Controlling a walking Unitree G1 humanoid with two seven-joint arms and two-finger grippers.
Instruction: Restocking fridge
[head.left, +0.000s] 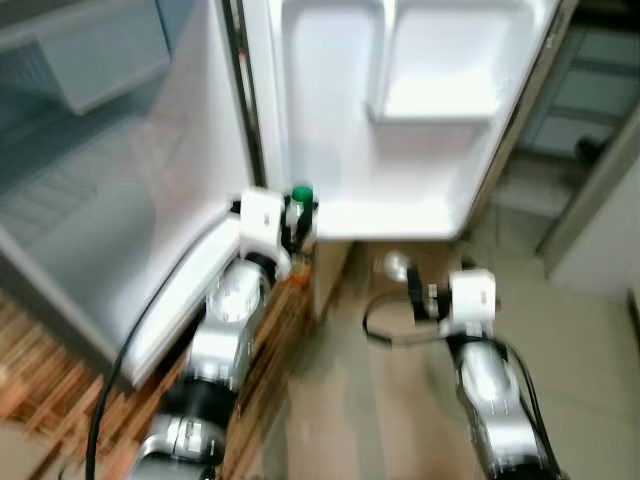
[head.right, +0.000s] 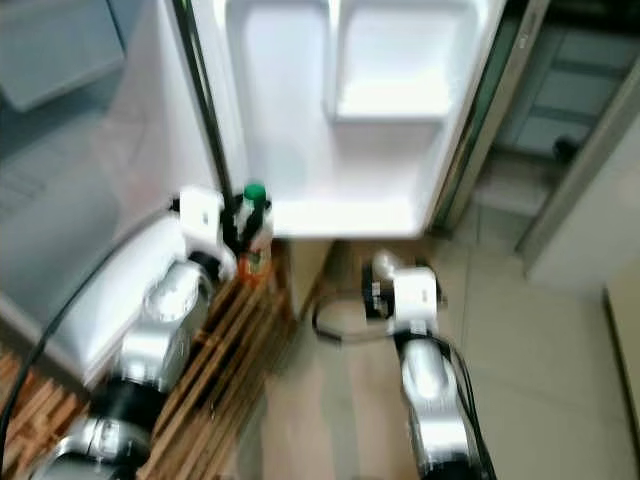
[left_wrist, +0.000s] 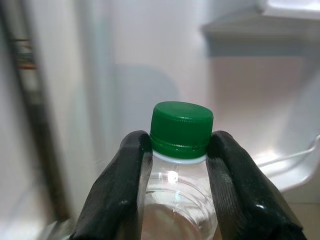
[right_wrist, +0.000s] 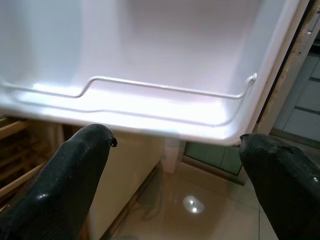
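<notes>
Clear bottle (left_wrist: 179, 200) w/ green cap (left_wrist: 182, 128): being held upright at the neck, just below the cap, by the left gripper (head.left: 297, 222); its two black fingers (left_wrist: 120, 185) are pressing on opposite sides of the neck. Bottle is sitting at the lower inner corner of the open fridge door (head.left: 400, 120), just beside the door's bottom shelf (head.left: 390, 215) and near the black door seal (head.left: 243, 90); lower part of the bottle looks orange-brown in the head views (blurred). Left arm (head.left: 225, 330) is reaching fwd and up from lower left, wrist block white, black cable (head.left: 130, 340) trailing along it, over a wooden slatted pallet (head.left: 40, 390). Right gripper (right_wrist: 175, 145): fingers spread wide apart, holding nothing, pointing at the underside of the door shelf w/ its wire rail (right_wrist: 165, 87). Right arm (head.left: 490, 390) is extending fwd over the tiled floor (head.left: 590, 340), lower than the left. Fridge interior (head.left: 90, 190) is lying open to the left, pale and blurred
</notes>
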